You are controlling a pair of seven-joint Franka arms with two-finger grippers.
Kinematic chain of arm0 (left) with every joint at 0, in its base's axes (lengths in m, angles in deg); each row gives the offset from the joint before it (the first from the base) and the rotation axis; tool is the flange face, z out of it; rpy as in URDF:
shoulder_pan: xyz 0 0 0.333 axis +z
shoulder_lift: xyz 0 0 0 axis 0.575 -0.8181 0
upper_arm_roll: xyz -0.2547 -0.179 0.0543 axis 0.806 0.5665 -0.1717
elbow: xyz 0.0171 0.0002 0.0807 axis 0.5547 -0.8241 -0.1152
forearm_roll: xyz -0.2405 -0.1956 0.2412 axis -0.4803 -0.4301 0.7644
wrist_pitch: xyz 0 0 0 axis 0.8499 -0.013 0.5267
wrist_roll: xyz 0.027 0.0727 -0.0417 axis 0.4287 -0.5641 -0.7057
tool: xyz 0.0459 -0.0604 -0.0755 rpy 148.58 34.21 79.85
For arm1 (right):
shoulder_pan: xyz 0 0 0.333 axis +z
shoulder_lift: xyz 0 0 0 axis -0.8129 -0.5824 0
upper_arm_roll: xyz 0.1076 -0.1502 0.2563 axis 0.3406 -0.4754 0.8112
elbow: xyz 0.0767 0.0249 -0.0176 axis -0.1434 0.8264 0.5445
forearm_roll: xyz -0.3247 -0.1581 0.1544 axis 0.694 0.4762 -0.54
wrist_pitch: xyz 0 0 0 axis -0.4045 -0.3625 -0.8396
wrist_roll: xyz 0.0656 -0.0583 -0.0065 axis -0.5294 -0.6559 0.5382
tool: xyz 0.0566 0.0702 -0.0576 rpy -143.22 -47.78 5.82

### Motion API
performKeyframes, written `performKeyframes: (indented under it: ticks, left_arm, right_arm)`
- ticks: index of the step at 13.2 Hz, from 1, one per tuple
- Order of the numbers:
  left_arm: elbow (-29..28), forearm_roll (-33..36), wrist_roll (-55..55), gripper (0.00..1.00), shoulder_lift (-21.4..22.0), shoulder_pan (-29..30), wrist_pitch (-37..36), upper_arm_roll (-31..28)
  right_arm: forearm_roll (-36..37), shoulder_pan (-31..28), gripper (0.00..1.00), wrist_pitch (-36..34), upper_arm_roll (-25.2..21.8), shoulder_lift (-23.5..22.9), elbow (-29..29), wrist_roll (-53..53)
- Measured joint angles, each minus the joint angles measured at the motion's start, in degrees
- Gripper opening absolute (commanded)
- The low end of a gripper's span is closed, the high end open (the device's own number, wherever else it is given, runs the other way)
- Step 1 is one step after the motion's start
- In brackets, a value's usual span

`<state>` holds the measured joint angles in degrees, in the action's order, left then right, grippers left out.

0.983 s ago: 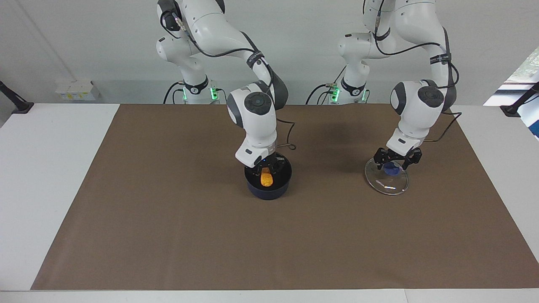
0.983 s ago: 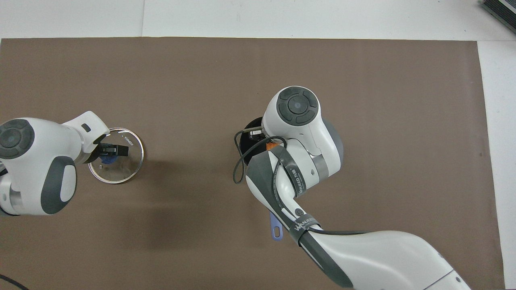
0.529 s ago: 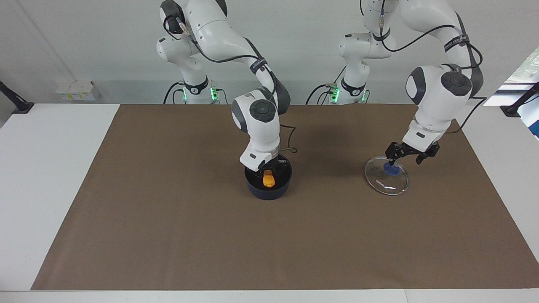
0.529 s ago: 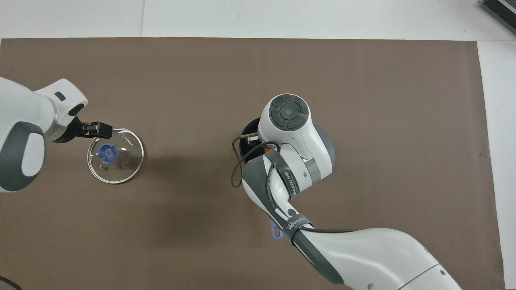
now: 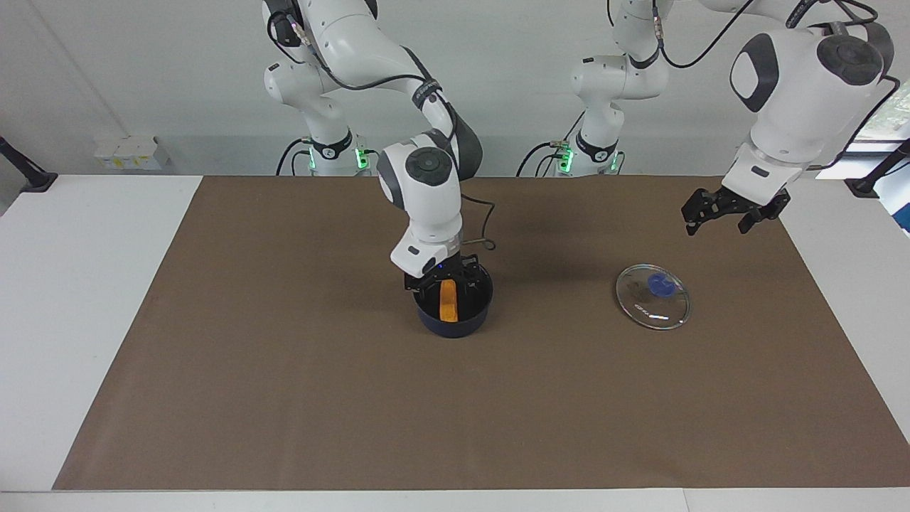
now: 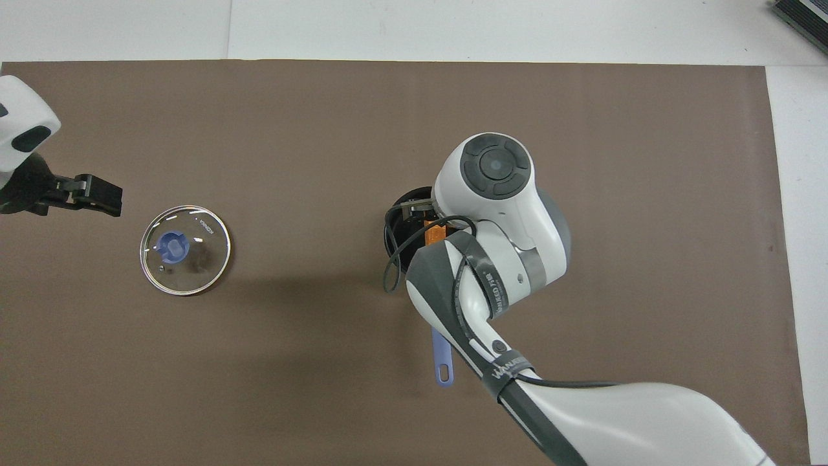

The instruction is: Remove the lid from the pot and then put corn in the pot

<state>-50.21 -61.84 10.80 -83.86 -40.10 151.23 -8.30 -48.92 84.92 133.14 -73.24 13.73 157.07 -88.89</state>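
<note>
The pot point(image 5: 453, 323) stands mid-mat, its handle point(image 6: 442, 362) pointing toward the robots. The orange-yellow corn point(image 5: 448, 302) is inside the pot. My right gripper point(image 5: 448, 284) hangs just over the pot's mouth, right above the corn; in the overhead view the right arm covers most of the pot point(image 6: 396, 223). The lid point(image 5: 652, 296) lies flat on the mat toward the left arm's end, knob up, and also shows in the overhead view point(image 6: 185, 249). My left gripper point(image 5: 725, 213) is open and empty, raised high above the mat beside the lid.
A brown mat point(image 5: 284, 370) covers the table. The right arm's black cable point(image 6: 391, 272) loops beside the pot. A small white box point(image 5: 128, 153) sits at the table's edge by the wall, toward the right arm's end.
My left gripper has let go of the lid's knob, risen and drawn back toward the left arm's end. The lid stays on the mat. My right gripper has lifted slightly over the pot.
</note>
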Motion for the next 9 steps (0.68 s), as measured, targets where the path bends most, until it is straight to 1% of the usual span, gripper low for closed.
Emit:
performKeyframes:
  ticks: [3, 9]
  left_arm:
    - [3.46, 0.0, 0.68, 1.0, 0.13, 0.0, -4.87, -0.02]
    - [4.64, -0.16, 3.39, 1.0, 0.82, 0.04, -5.61, -0.47]
  right_arm:
    - [0.77, -5.41, 1.0, -6.76, -0.16, 6.12, -0.09, 4.23]
    - [2.53, -15.67, 1.0, -15.3, -0.29, 14.72, -0.07, 12.25]
